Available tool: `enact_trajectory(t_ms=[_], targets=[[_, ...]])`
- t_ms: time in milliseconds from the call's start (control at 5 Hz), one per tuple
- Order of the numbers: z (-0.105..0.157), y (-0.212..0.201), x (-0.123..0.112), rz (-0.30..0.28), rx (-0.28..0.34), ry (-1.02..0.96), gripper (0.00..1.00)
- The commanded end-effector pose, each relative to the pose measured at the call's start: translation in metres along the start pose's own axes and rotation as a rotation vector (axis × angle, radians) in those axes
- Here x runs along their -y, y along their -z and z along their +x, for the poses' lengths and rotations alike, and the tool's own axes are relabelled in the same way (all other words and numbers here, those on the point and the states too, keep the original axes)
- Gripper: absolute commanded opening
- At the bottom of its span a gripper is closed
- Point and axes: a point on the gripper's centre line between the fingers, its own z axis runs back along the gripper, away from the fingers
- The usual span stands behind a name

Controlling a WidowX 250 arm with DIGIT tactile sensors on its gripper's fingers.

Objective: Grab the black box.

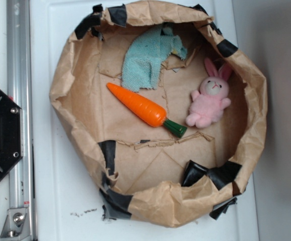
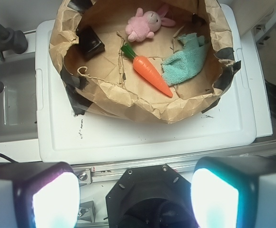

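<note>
The black box (image 2: pixel 90 42) is small and glossy. It lies on the brown paper floor at the left inside wall of the paper ring (image 2: pixel 142 102). In the exterior view the black box (image 1: pixel 192 172) sits at the lower right inside edge, next to a black tape strip. My gripper (image 2: pixel 135 199) shows only in the wrist view. Its two lit fingers (image 2: pixel 52 199) stand wide apart at the bottom corners, open and empty. It hangs over the robot's base, well short of the ring and far from the box.
Inside the ring lie an orange carrot (image 2: pixel 150 73), a pink plush bunny (image 2: pixel 145 23) and a teal cloth (image 2: pixel 185 59). A black hexagonal plate (image 1: pixel 0 135) and a metal rail (image 1: pixel 20 115) border the white table (image 2: pixel 142 137). A grey basin (image 2: pixel 9 104) lies to the left.
</note>
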Motion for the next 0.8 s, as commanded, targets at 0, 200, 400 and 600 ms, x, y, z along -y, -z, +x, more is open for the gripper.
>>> enact_trajectory(t_ms=[0, 200, 400, 600], targets=[[0.000, 0.000, 0.000, 0.000, 0.000, 0.000, 1.00], [0.040, 0.010, 0.003, 0.025, 0.004, -0.021, 1.00], [0.059, 0.020, 0.012, 0.053, 0.027, -0.021, 1.00], [0.085, 0.038, 0.021, 0.088, 0.075, 0.021, 1.00]])
